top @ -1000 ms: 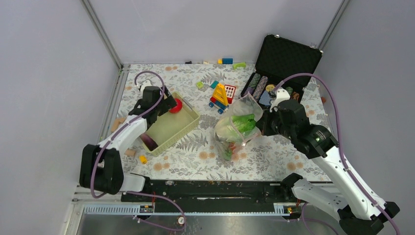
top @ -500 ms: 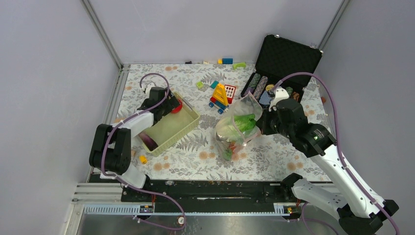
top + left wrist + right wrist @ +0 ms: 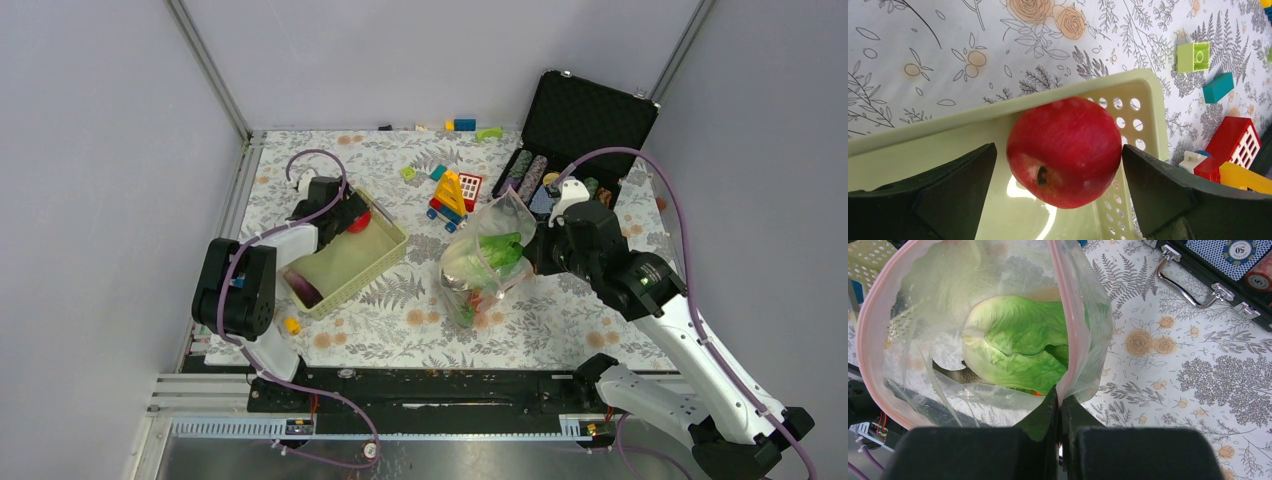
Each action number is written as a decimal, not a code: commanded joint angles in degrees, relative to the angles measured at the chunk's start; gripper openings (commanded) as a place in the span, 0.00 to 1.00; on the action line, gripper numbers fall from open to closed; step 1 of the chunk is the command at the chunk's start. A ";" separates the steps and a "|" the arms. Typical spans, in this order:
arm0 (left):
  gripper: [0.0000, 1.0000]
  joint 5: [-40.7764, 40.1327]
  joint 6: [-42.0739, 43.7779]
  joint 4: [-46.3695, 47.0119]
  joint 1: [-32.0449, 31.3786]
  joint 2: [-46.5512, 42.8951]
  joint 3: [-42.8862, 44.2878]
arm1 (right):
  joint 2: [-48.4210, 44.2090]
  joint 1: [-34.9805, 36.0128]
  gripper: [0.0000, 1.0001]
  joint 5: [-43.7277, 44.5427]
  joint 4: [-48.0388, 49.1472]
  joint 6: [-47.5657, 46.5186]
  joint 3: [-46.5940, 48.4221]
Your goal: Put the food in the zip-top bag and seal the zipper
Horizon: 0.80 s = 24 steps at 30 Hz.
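Two grippers: your left gripper (image 3: 1058,156) stands open, the red apple (image 3: 1064,145) between its fingers (image 3: 948,192); your right gripper (image 3: 1060,401) clamps the zipper (image 3: 1066,325) of the zip-top bag (image 3: 1090,310), a poker chip (image 3: 1239,248) marked "50" beyond it.

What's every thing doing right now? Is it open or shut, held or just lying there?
Zip-top bag: open, held up, lettuce inside.
Zipper: not sealed.
Red apple: lying in the basket corner, not squeezed.
Left hand: open, a finger on each side of the apple.
Right hand: shut on the bag's edge.
Black case: lid open.
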 commanded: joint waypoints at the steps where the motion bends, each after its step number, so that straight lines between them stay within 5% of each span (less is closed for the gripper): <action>1: 0.99 1.35 -1.58 3.43 1.48 0.57 2.52 | -0.46 0.10 0.00 0.67 3.49 -1.54 -0.32; 17: 0.92 3.70 -1.66 2.92 1.95 3.65 4.00 | -1.86 0.13 0.00 -0.11 6.00 -2.25 -2.27; 24: 0.80 4.33 -1.25 2.22 1.97 3.26 3.67 | -2.10 0.13 0.00 0.24 5.94 -2.10 -2.36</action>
